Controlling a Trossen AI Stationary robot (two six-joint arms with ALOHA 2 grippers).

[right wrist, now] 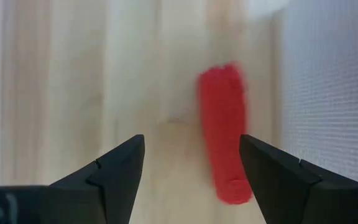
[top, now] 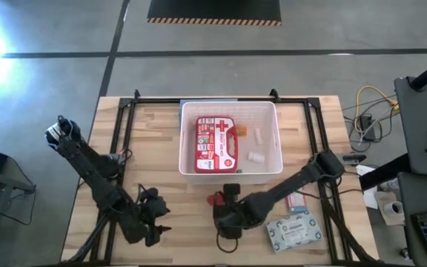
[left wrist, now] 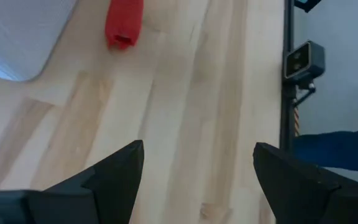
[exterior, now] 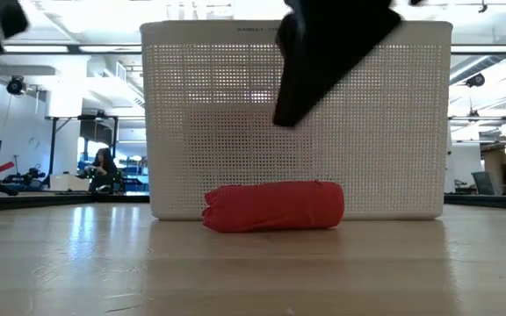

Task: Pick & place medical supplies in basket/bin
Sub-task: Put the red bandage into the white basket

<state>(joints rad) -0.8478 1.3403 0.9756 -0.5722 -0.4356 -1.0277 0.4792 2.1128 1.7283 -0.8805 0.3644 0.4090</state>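
Observation:
A red tube lies on its side on the wooden table, just in front of the near wall of the white basket. In the basket lie a red first-aid case and two white rolls. My right gripper hangs open above the table beside the tube, which shows ahead of its fingers. My left gripper stands open over bare wood near the table's front left, with the tube far ahead of it. A pale patterned soft pack lies flat at the front right.
A red-white box lies partly under my right arm, next to the soft pack. A black frame runs along the table's sides and far edge. Bare wood lies between the two grippers.

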